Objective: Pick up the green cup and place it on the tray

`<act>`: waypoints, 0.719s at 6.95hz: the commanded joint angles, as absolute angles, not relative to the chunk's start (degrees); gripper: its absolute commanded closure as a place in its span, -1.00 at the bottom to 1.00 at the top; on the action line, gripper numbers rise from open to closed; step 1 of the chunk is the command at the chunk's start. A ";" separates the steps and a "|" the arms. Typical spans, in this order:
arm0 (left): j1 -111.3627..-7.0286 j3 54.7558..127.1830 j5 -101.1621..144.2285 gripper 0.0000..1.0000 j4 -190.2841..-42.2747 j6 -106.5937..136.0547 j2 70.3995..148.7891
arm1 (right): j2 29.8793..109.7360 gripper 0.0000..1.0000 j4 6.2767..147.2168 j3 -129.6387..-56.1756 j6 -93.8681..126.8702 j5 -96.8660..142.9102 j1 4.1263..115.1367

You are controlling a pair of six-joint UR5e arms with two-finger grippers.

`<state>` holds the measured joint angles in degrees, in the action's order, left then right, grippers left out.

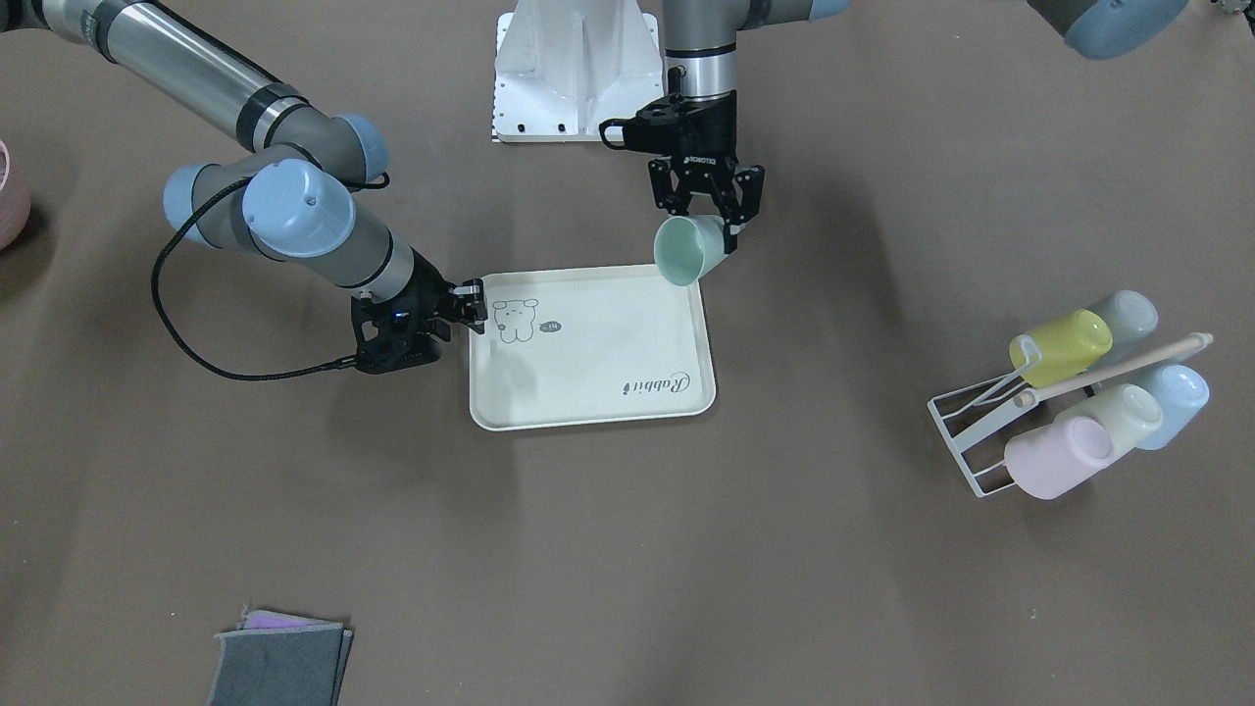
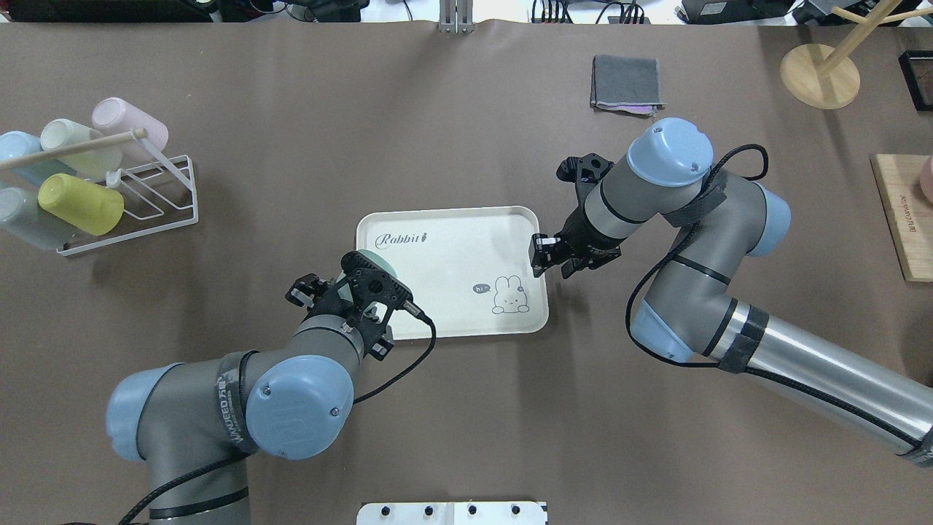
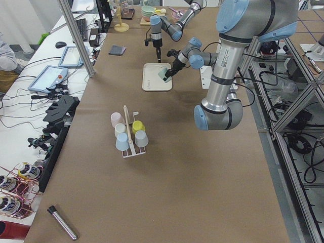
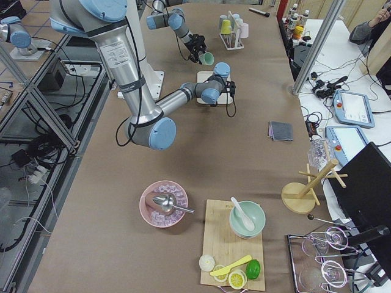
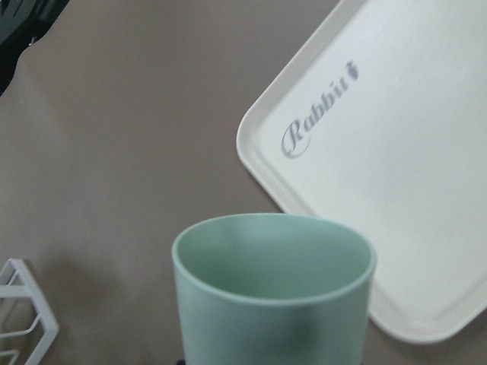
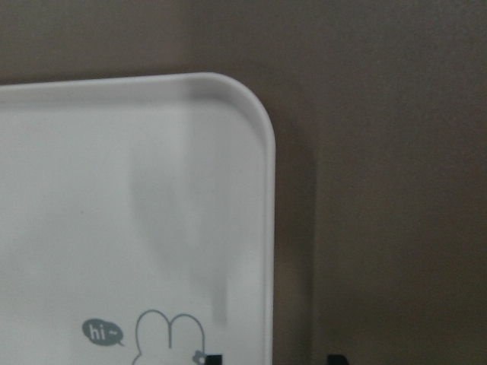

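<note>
1. Green cup (image 5: 274, 293) fills the left wrist view. Its base end is clamped in the left gripper (image 1: 714, 227), which pinches low on the body and leaves the mouth free.
2. Carried aloft and clear of the surface (image 1: 627, 549), the cup hangs just beyond the fingertips, at the corner of the tray (image 1: 608, 338) nearest this gripper. Whether it sits fully inside the rim cannot be told.
3. Its long axis is tilted, neither upright nor flat. The base points back toward the wrist, and the open mouth points up and forward toward the tray's "Rabbit" lettering.
4. By the look of it the carry is nearly complete. What remains is to bring the cup further over the tray floor, lower it and let go. At this tilt it could land on its base edge and tip or roll.
5. Across the tray from the left gripper, the right gripper (image 2: 540, 255) sits low at the opposite short edge. Its jaws are apart, one fingertip inside the rim and one outside, and they grasp nothing that shows. It has probably just let go of the tray and is leaving.
6. Well apart, on the left gripper's outer side, a wire cup rack (image 2: 131, 235) holds several other cups upside down.
</note>
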<state>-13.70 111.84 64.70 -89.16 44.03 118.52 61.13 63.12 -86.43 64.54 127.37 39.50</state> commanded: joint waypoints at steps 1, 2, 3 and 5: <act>-13.01 106.63 61.96 0.27 -104.61 45.79 121.10 | 65.01 -1.00 63.54 -89.71 63.99 128.14 47.25; -12.92 105.83 61.61 0.32 -109.64 45.70 121.37 | 68.43 -1.00 63.54 -92.69 63.90 128.14 49.20; -12.83 100.16 59.00 0.33 -117.78 45.70 123.47 | 69.86 -1.00 63.54 -93.51 61.90 128.06 51.31; -12.66 89.70 52.34 0.39 -132.58 45.70 126.63 | 77.21 -1.00 70.52 -99.79 51.39 127.01 55.79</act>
